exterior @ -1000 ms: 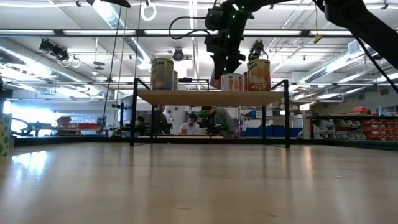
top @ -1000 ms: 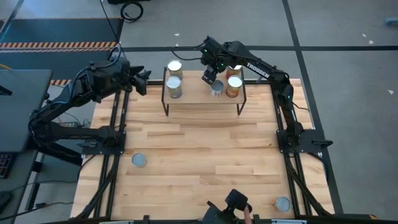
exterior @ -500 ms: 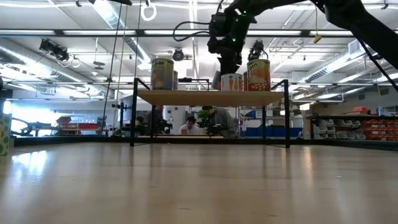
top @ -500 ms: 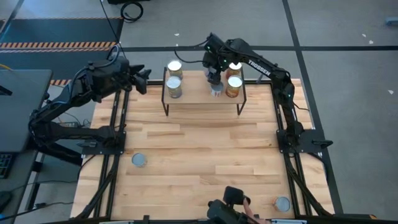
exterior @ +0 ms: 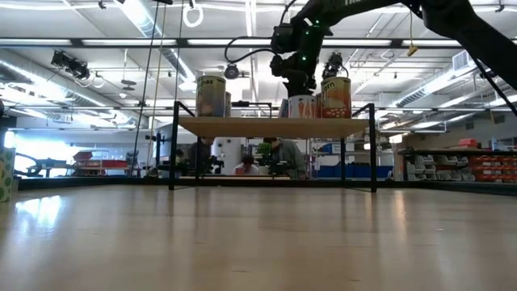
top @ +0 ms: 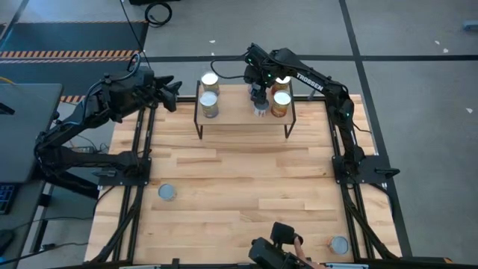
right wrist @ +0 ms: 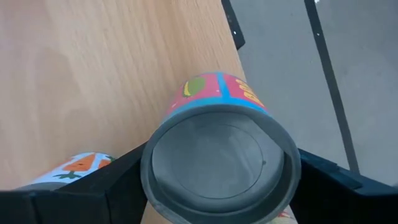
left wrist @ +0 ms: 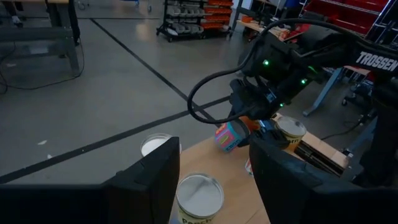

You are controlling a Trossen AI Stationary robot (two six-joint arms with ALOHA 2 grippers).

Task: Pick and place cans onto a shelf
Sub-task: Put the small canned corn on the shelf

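Right gripper (top: 258, 91): positioned over the shelf (top: 243, 116) top board, fingers clamped on the sides of a pink-and-blue labelled can (right wrist: 219, 149), which sits between them with its round grey end toward the wrist camera
Held can (left wrist: 229, 135): raised above the board and tilted, not standing on it; in the left wrist view it shows below the right wrist, label sideways
Carrot-labelled can (exterior: 300, 106): upright on the board just beside the held can; its orange-and-white label appears beside one finger (right wrist: 74, 193) in the right wrist view
Orange-labelled cans (top: 281, 103): two, upright on the board just beside the right gripper, on its outer side
Far pair of cans (top: 209, 104): two, upright at the shelf end nearest the left gripper, well apart from the right gripper
Left gripper (top: 173, 93): off the left end of the shelf, fingers parted and holding nothing; the two nearest cans (left wrist: 199, 198) show between its fingers
Loose cans (top: 167, 193): one on the table on the left arm's side, another (top: 339, 244) near the front edge on the right arm's side, both well apart from either gripper
Space under the shelf board: empty
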